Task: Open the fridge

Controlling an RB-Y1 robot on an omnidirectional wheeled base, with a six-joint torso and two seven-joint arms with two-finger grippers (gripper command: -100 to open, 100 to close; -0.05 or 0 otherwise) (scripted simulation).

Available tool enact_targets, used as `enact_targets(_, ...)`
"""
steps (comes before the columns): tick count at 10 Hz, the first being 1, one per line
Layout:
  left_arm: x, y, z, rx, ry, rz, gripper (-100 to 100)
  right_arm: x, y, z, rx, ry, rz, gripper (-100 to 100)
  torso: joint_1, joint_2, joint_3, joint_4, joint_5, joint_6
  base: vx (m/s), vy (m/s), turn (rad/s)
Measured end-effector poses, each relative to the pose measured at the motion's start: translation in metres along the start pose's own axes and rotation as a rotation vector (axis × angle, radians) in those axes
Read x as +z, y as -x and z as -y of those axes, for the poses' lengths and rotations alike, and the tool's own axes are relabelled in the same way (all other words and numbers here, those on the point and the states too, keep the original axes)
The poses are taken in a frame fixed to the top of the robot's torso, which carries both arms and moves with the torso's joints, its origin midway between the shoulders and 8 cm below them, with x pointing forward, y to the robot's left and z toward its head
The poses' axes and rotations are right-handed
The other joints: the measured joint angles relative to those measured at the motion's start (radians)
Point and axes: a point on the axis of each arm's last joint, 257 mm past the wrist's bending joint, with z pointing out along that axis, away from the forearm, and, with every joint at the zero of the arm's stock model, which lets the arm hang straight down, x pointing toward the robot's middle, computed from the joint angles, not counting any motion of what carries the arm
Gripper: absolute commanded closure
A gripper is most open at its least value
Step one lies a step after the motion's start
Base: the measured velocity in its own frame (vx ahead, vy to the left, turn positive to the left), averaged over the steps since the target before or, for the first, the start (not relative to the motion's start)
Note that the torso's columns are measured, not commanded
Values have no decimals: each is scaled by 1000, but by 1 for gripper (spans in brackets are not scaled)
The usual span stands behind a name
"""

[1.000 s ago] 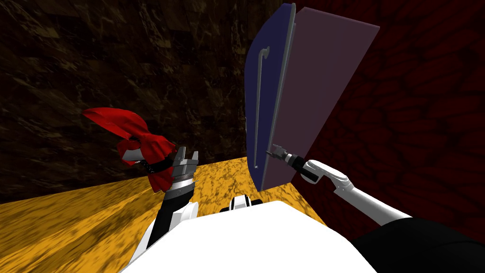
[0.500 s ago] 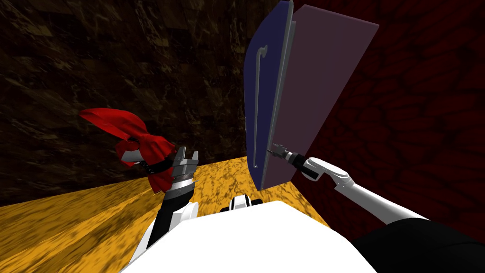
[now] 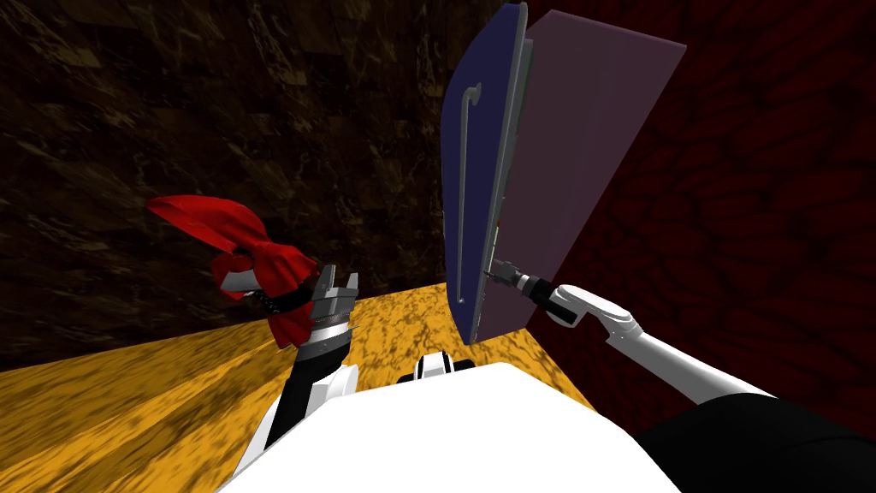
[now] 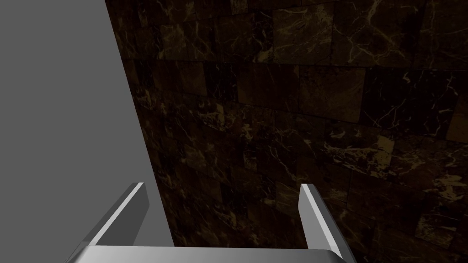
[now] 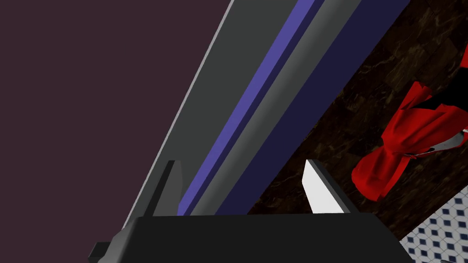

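Holding the right gripper (image 5: 244,176) released, fingers spread to either side of the navy fridge door (image 3: 479,171) at its edge, low down, not clamping it. Facing the mauve-sided fridge (image 3: 582,128), standing to the right against a dark red wall (image 3: 753,214), long handle (image 3: 462,188) running up the door's front. Hanging the left gripper (image 3: 339,282) open too, raised just beside a red cloth (image 3: 222,227).

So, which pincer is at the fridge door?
The right pincer, open at the edge of the navy door; the left pincer stands well apart from it.
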Motion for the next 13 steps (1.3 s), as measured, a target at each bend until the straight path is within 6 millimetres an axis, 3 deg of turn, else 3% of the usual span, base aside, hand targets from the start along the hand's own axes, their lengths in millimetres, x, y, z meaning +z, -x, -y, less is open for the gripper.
enact_targets(1, 0, 0, 0, 0, 0, 0, 0, 3, 2, -2, 2, 0, 0, -100, 1, 0, 0, 0, 0, -1, 4, 37, -64)
enact_targets(4, 0, 0, 0, 0, 0, 0, 0, 1, 2, 17, -87, -15, -22, -100, 4, 2, 1, 1, 1, -2, 10, 50, -23)
enact_targets(8, 0, 0, 0, 0, 0, 0, 0, 4, 4, 15, -91, -15, -19, -100, 4, -1, 0, -1, 1, -1, 4, -7, 30)
enact_targets(9, 0, 0, 0, 0, 0, 0, 0, 7, 16, 20, -103, -19, 4, -100, -5, 1, 2, -7, -6, 10, 20, 68, -55)
enact_targets(13, 0, 0, 0, 0, 0, 0, 0, 8, 30, 56, -319, -45, -28, -100, -17, 4, 3, -6, -9, 13, 21, 117, -86)
